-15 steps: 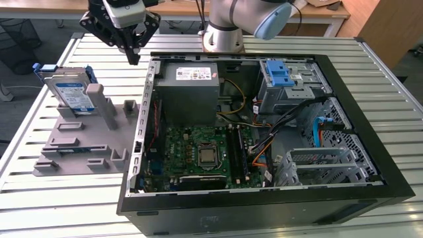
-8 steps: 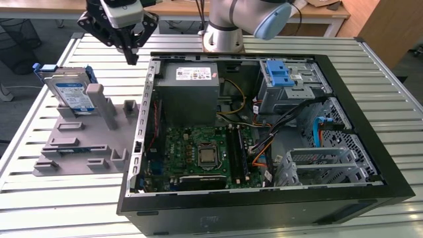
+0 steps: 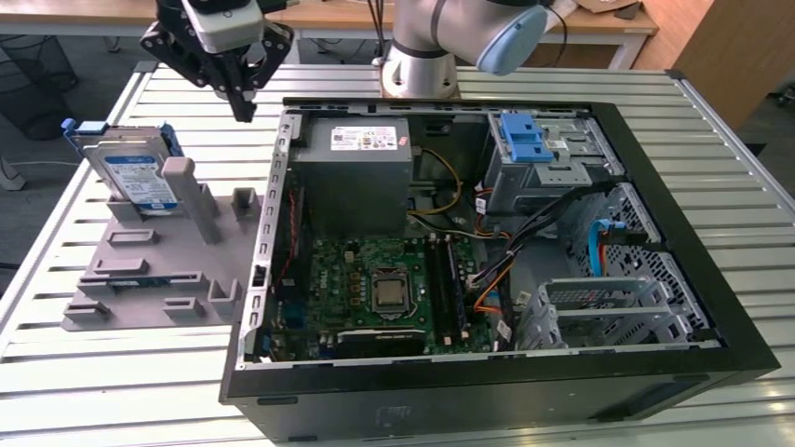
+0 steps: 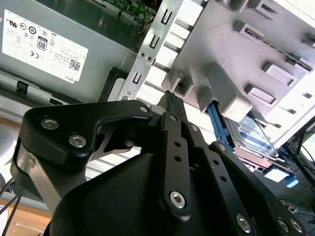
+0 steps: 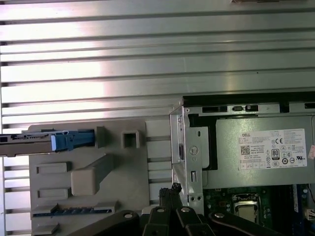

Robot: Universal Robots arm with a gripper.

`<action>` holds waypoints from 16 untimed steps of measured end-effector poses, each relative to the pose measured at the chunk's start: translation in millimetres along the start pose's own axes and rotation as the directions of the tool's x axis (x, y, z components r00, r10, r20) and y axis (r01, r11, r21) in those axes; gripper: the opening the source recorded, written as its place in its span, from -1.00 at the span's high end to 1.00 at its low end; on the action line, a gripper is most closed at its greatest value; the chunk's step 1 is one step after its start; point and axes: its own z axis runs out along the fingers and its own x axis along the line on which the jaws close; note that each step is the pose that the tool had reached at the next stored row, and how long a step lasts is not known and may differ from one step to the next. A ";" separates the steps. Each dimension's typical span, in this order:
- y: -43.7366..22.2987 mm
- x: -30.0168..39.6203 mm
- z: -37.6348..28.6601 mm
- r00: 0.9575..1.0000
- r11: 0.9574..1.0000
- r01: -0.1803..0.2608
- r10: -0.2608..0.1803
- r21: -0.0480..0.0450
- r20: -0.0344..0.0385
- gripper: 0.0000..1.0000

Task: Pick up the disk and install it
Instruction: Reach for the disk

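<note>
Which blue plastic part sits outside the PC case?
The one on the disk, upright in the grey holder at the exterior view's left; the blue latch sits inside the case.

Colours around my black metal gripper (image 3: 245,112)
The flat silver metal disk (image 3: 134,177) carries a blue-and-white label and a bright blue plastic frame; the moulded plastic holder (image 3: 137,279) is plain light grey; the slatted metal table (image 3: 100,372) is silvery white, striped by dark gaps; the open computer case (image 3: 702,289) is black, its circuit board (image 3: 335,279) green.
</note>
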 end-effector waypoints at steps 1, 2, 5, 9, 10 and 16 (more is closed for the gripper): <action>0.0 0.3 0.0 1.000 1.000 0.000 0.000 0.000 0.000 0.79; 0.0 0.6 0.0 1.000 1.000 0.000 0.000 0.000 0.000 0.79; -0.1 1.1 0.0 1.000 1.000 0.000 0.000 0.000 0.000 0.79; -0.1 1.4 -0.1 1.000 1.000 0.000 0.000 0.000 0.000 0.79; -0.1 1.4 0.0 1.000 1.000 0.000 0.000 0.000 0.000 0.79; -0.1 1.8 0.0 1.000 1.000 0.000 0.000 0.000 0.000 0.79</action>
